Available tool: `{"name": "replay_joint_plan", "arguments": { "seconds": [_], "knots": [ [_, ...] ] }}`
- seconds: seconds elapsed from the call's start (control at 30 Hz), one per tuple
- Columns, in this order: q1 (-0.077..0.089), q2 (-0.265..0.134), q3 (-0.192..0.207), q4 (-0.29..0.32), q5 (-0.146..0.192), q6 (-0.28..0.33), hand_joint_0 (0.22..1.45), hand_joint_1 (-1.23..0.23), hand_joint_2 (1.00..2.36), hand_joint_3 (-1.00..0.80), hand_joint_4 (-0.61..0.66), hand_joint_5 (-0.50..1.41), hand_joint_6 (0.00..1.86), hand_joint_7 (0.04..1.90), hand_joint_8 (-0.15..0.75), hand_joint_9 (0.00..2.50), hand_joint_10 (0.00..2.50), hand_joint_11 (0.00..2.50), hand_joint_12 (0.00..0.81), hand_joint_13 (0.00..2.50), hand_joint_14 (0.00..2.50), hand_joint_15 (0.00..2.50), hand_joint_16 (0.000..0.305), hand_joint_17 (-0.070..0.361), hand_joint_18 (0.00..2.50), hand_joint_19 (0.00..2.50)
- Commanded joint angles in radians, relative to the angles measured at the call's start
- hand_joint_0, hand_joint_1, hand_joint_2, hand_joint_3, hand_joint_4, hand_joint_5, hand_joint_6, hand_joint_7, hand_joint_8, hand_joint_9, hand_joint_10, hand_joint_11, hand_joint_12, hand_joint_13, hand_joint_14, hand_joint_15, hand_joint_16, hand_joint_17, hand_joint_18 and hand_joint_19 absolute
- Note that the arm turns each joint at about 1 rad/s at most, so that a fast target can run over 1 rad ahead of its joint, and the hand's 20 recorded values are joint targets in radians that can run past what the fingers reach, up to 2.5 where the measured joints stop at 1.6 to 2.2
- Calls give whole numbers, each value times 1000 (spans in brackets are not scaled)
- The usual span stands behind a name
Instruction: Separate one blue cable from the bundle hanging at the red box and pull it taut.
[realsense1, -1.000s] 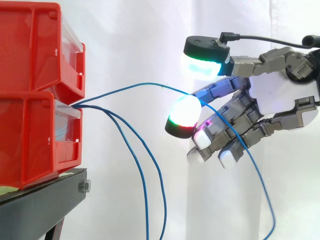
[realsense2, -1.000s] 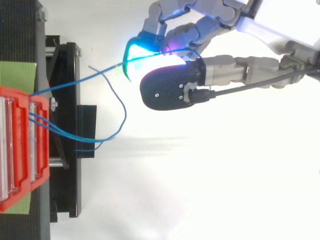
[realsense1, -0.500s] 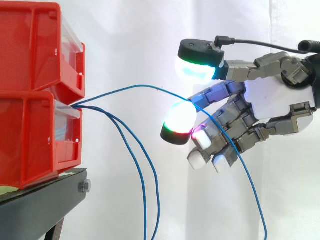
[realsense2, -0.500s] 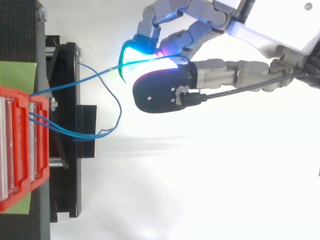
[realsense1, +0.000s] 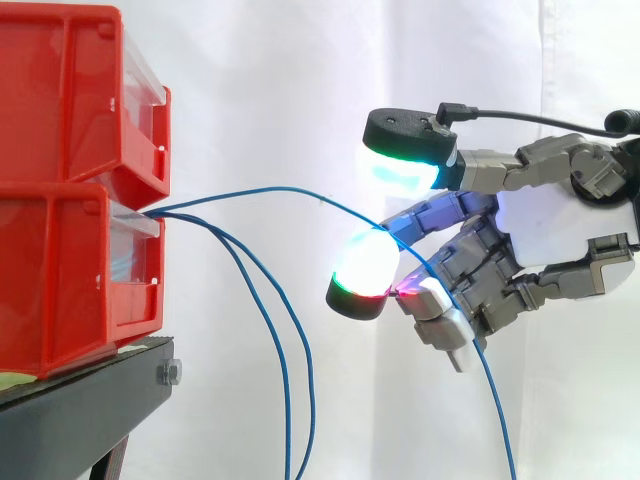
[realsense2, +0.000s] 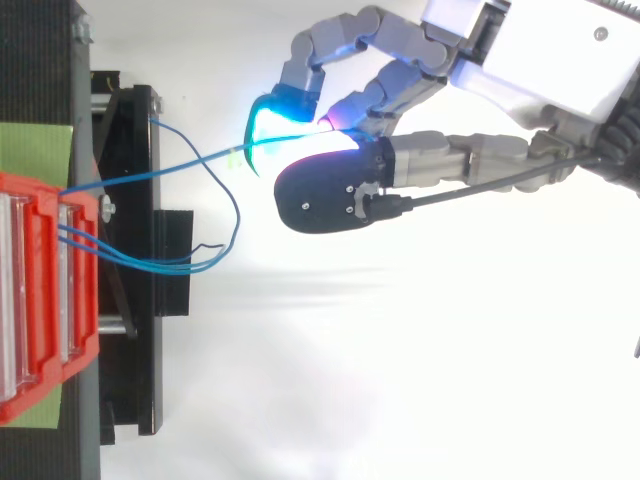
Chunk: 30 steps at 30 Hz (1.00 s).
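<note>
At the right of the side view, the fingertips (realsense1: 362, 262) of the hand (realsense1: 560, 215) are curled inward. One pad glows white with a green and red rim, and the shorter white-tipped fingers fold beneath it. A thin blue cable (realsense1: 290, 189) is hooked between these curled fingers, crossing the top of the white-glowing pad and passing a small magenta glow where the fingers close on it. The thumb pad (realsense1: 405, 155), glowing cyan and green, stands above the cable and apart from it.

From the fingers, the cable runs left in a shallow upward bow, not straight, to the front lip of the lower red plastic bin (realsense1: 60, 280). Its free length drops from behind the fingers to the bottom edge of the view. In the top view the same cable (realsense2: 180, 163) slants from the bin toward the hand (realsense2: 520, 50).

Two other blue cables (realsense1: 270, 320) leave the same lip and hang down near the bin, well apart from the fingers. An upper red plastic bin (realsense1: 60, 100) sits on the lower one, and both rest on a black metal stand (realsense1: 90, 410).

Open room lies between the bin fronts and the fingertips, backed by the white curtain (realsense1: 260, 80).
</note>
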Motion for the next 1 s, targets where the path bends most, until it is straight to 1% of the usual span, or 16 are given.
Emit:
{"name": "replay_joint_plan", "arguments": {
  "seconds": [0.0, 0.03, 0.07, 0.1, 0.13, 0.17, 0.2, 0.23, 0.27, 0.37, 0.43, 0.47, 0.53, 0.83, 0.97],
  "knots": [
    [0, 0, -2, 1, 0, 2, 545, -536, 1000, -500, 150, -188, 703, 1008, 285, 957, 11, 1456, 354, 1052, 1, 1568, 50, 112, 845, 1007],
    [0, 0, -2, 1, 0, 2, 546, -537, 1000, -500, 154, -188, 704, 1005, 288, 955, 10, 1487, 351, 1056, 8, 1598, 49, 110, 877, 1030],
    [0, 0, -2, 1, 0, 3, 546, -538, 1000, -500, 159, -188, 704, 1001, 287, 958, 5, 1560, 348, 1031, 164, 1576, 49, 109, 878, 1071],
    [0, 0, -2, 1, 0, 2, 548, -537, 1000, -500, 159, -189, 704, 1000, 284, 957, 1, 1617, 348, 999, 404, 1528, 48, 108, 902, 1130],
    [0, 0, -2, 3, 0, 2, 548, -538, 1000, -500, 161, -189, 704, 998, 280, 957, 0, 1645, 344, 983, 532, 1496, 48, 107, 913, 1170],
    [0, 0, -2, 4, 0, 2, 548, -537, 1000, -500, 160, -190, 704, 1005, 283, 955, 5, 1647, 343, 970, 630, 1487, 47, 105, 938, 1234],
    [0, 0, -2, 4, 0, 2, 549, -534, 1000, -500, 163, -193, 703, 1004, 286, 938, 65, 1645, 340, 945, 844, 1442, 46, 104, 964, 1275],
    [2, 0, -2, 3, 0, 2, 549, -533, 1000, -500, 163, -194, 703, 1002, 290, 927, 123, 1618, 338, 941, 889, 1421, 46, 103, 971, 1292],
    [2, 0, -2, 4, 0, 2, 549, -532, 1000, -500, 163, -195, 704, 997, 286, 906, 193, 1601, 345, 918, 1071, 1376, 45, 101, 981, 1300],
    [2, 0, -2, 4, 0, 2, 548, -521, 1000, -500, 170, -200, 706, 990, 288, 841, 361, 1517, 341, 885, 1407, 1287, 44, 100, 1000, 1315],
    [2, -17, -2, 4, 0, 16, 546, -518, 1000, -500, 175, -202, 706, 986, 298, 812, 400, 1487, 343, 864, 1527, 1260, 44, 99, 1006, 1321],
    [0, -28, -2, 4, 0, 26, 545, -518, 1000, -500, 174, -203, 707, 983, 297, 802, 405, 1475, 345, 842, 1659, 1214, 44, 99, 1010, 1332],
    [0, -29, -2, 4, 0, 40, 545, -516, 1000, -500, 177, -203, 708, 979, 297, 798, 404, 1479, 340, 833, 1707, 1215, 44, 99, 1012, 1329],
    [2, -29, -2, 1, 0, 49, 543, -488, 1000, -500, 183, -202, 708, 974, 301, 803, 423, 1471, 337, 826, 1828, 1186, 45, 100, 1018, 1322],
    [3, -28, 0, -9, -2, 78, 522, -449, 1000, -500, 187, -203, 709, 973, 306, 800, 470, 1455, 354, 827, 1852, 1182, 46, 104, 1022, 1316]
  ]
}}
